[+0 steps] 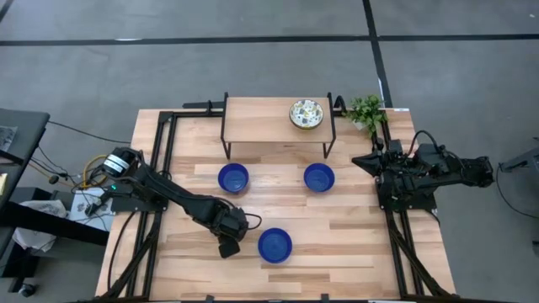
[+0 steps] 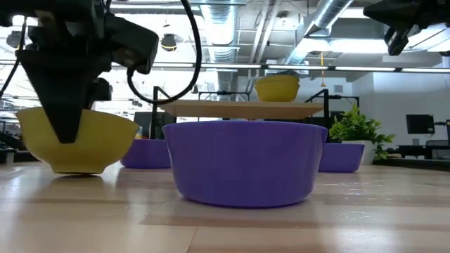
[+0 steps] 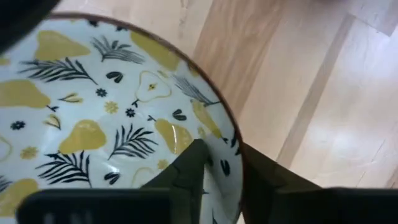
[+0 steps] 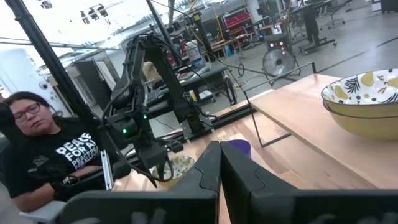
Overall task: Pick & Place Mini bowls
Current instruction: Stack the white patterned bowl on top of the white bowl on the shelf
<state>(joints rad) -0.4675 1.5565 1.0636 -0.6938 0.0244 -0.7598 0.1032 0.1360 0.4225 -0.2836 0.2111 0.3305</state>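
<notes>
Item: table (image 1: 354, 244), wooden, with a raised shelf (image 1: 261, 114) at the far edge on which patterned bowls (image 1: 306, 114) are stacked. Three blue bowls (image 1: 274, 244) are set on the tabletop. A patterned mini bowl (image 3: 93, 118) (pears and leaves inside, yellow outside) is straddled at its rim by the left gripper (image 3: 217, 180), one finger inside and one outside, narrowed onto the wall; shelf lies far-right. The right gripper (image 4: 219, 163), shut and empty, is parked at the table's right edge.

Pretty standard open workshop: grey floor (image 1: 253, 67) with dark seam lines, exposed silver ducts (image 2: 330, 21) across the ceiling (bright strip lights too), a standing fan (image 4: 278, 61) and a seated person (image 4: 43, 168) beyond the table.
</notes>
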